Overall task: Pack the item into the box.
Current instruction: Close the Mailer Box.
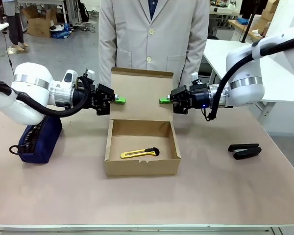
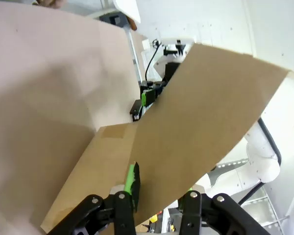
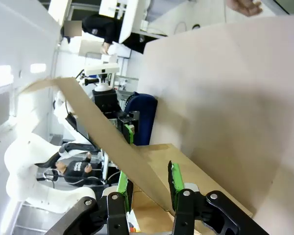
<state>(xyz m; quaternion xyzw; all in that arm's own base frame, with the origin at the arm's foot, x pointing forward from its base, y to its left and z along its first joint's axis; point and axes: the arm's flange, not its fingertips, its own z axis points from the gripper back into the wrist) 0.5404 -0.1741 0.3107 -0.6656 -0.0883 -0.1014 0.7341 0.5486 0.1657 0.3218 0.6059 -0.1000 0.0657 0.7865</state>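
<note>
The yellow utility knife [image 1: 139, 153], the item, lies flat on the floor of the open brown cardboard box [image 1: 142, 167] at the table's middle. The box's lid flap [image 1: 142, 93] stands upright at the far side. My left gripper [image 1: 118, 100] is closed on the flap's left edge, and my right gripper [image 1: 164, 100] on its right edge. In the left wrist view the flap [image 2: 201, 117] runs between the left gripper's [image 2: 159, 188] fingers and hides one pad. In the right wrist view the flap [image 3: 103, 129] passes edge-on between the right gripper's [image 3: 148, 178] green pads.
A navy zip pouch [image 1: 39, 139] lies at the table's left, under my left arm. A black stapler [image 1: 245, 150] rests at the right. A person in a grey coat [image 1: 154, 34] stands just behind the box at the far edge.
</note>
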